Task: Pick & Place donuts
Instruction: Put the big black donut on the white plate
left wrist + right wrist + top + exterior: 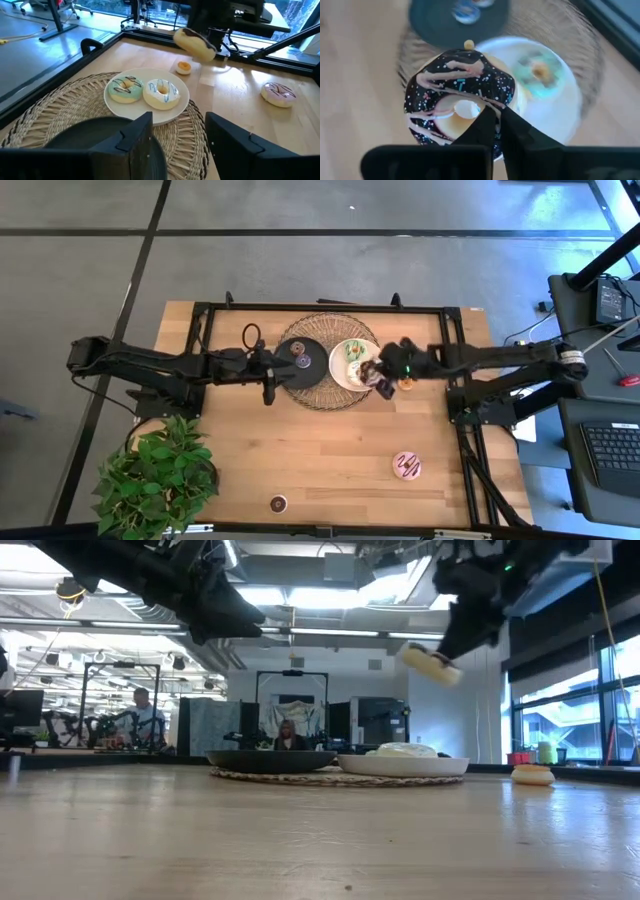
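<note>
While the right gripper [495,122] holds the chocolate-sprinkled donut [460,97] in the air over the near edge of the white plate [340,375], its jaws are pinched together on the ring's wall, 1 finger through the hole, and that thin bite is the main risk: the donut hangs tilted in the low view, and it could twist or slip out before it is over the plate. The plate already carries 2 donuts, the green donut [124,89] and the cream donut [162,93], side by side, so free room is tight; a careless release could land the new one on top of them or on the rim, from which it could roll onto the woven mat [60,107]. The left gripper [177,137] hovers over the black plate [290,370] just beside, jaws apart and empty, close enough to be a collision hazard. The pink-striped donut [407,466] and a small orange donut [184,67] lie on the table [330,450], not yet placed.
</note>
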`<control>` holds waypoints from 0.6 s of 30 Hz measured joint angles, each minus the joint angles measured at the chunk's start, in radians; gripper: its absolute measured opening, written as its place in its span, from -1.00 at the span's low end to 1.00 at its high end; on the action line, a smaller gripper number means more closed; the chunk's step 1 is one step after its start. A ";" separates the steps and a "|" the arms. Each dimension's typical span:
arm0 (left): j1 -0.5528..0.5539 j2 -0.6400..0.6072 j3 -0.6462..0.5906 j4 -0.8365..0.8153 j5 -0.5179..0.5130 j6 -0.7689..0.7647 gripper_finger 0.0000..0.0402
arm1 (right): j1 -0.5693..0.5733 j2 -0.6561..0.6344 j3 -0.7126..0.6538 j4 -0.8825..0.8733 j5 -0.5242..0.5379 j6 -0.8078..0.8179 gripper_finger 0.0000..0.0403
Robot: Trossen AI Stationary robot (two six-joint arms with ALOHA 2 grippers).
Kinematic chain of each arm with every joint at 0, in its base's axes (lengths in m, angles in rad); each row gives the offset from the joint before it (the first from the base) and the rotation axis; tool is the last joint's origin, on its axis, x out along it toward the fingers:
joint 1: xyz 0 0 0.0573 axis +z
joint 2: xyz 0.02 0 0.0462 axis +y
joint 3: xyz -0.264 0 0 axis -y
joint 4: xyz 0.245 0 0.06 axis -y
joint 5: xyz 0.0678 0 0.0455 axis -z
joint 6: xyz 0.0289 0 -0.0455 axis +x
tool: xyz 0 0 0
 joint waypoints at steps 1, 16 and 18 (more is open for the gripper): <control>0.000 0.000 0.000 0.000 0.000 0.000 -0.11 | -0.039 0.000 -0.009 0.033 -0.045 -0.038 -0.90; 0.000 0.000 0.000 0.000 0.000 0.000 -0.10 | -0.457 0.040 -0.229 0.357 -0.514 -0.252 -0.90; 0.000 0.000 0.000 0.000 0.000 0.000 -0.10 | -0.478 0.061 -0.245 0.358 -0.546 -0.275 -0.90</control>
